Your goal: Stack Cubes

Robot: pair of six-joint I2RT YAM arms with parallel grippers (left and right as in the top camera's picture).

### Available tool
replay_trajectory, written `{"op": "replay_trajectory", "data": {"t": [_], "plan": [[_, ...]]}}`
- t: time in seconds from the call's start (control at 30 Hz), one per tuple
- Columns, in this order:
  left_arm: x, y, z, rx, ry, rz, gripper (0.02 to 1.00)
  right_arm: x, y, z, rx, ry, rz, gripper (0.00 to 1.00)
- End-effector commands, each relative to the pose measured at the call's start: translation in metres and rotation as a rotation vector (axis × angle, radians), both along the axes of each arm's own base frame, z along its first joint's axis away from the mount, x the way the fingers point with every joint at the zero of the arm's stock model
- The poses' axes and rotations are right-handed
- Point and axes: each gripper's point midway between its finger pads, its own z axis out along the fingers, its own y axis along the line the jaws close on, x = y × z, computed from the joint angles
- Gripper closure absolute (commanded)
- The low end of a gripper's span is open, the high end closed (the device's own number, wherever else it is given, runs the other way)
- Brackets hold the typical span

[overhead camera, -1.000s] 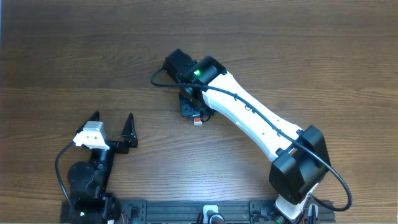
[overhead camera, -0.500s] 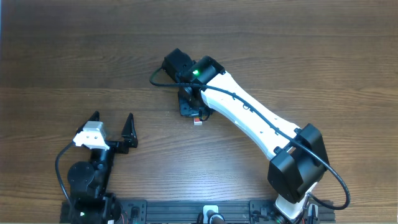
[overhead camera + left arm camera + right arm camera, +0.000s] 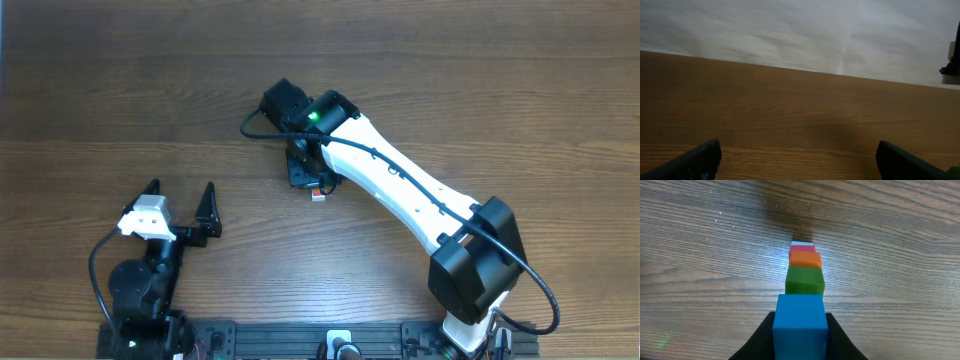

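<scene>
Right gripper (image 3: 800,332) was out near the middle of the table (image 3: 480,90), pointing straight down. The right arm (image 3: 400,190) stretched up and across from its base at the near right corner. Its jaws were clamped on the blue cube (image 3: 800,320), with a finger (image 3: 764,337) pressed against each side face and the cube held square. Directly beneath stood the stack (image 3: 804,265). The green cube (image 3: 805,281) was uppermost, then the orange cube (image 3: 806,259), then the pink cube (image 3: 798,250), with a white cube (image 3: 802,243) at the bottom on the wood. From my wrist, the blue cube sat in line with the column, its edges running parallel to the green one's. I could not tell whether blue was touching green or hanging just above it, as looking straight down gave no reading on that. From overhead, my own gripper body covered most of the stack, and a sliver of white and red showed at its near edge. Left gripper (image 3: 181,192) was well apart from all this, close to its own base at the near left. Its jaws were spread wide, with bare wood between the fingers (image 3: 700,160). It sat well above the table, the tabletop running off to its far edge and a pale backdrop (image 3: 790,30) beyond that.
</scene>
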Motion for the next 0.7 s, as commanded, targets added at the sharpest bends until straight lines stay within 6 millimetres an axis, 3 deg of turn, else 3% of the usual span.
{"op": "replay_trajectory", "data": {"t": [0.03,0.5,0.7], "plan": [[0.0000,0.0021,-0.0011,0.011,-0.002,0.009,0.020,0.0068,0.0018,-0.0002,0.002,-0.008,-0.001,0.989],[0.0000,0.0021,-0.0011,0.011,-0.002,0.009,0.020,0.0086,-0.0001,-0.0053,-0.010,0.000,-0.007,0.985],[0.0000,0.0021,-0.0011,0.011,-0.002,0.009,0.020,0.0086,-0.0001,-0.0053,-0.010,0.000,-0.007,0.882]]}}
